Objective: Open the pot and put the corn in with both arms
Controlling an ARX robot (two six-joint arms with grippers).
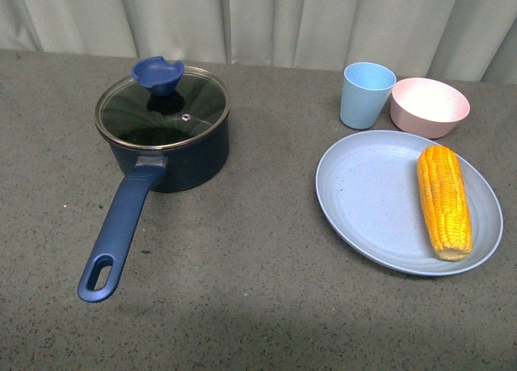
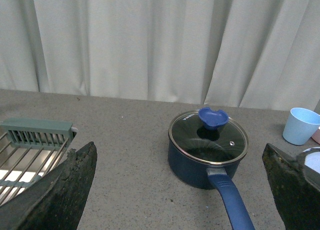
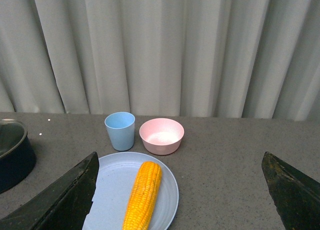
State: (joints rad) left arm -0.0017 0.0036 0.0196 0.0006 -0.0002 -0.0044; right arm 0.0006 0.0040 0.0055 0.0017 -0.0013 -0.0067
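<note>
Left gripper (image 2: 179,146) stands wide open: its two dark, rough-faced fingers (image 2: 75,185) sit at opposite edges of the left wrist view, holding and touching nothing. Right gripper (image 3: 179,154) is likewise spread wide and empty. Neither arm shows in the front view.

Drying rack (image 2: 30,140): pale green plastic frame with a metal wire grid. It stands well apart from the pot, on the side away from the cup.

Pot (image 1: 174,157): dark navy, round, straight-walled, upright on the table (image 1: 242,306). A round glass lid (image 1: 161,108) with a metal rim sits closed on it, topped by a blue notched knob (image 1: 158,72). A long blue handle (image 1: 121,225) runs from the pot's wall toward the camera and ends in an oval hole.

Cup (image 1: 366,94): light blue, matte, tapered, upright, well to the right of the pot.

Bowl (image 1: 430,106): pale pink, round, shallow, further right of the pot, just beside the cup.

Plate (image 1: 363,201): grey-blue, speckled, oval in this view, right of the pot and nearer the camera than the cup.

Corn (image 1: 444,201): one yellow-orange cob with even rows of kernels. It lies lengthwise on the part of the plate farthest from the pot, well apart from the pot and outside it.

Table surface is grey and granular. A pleated pale curtain (image 1: 283,15) hangs behind the pot.
</note>
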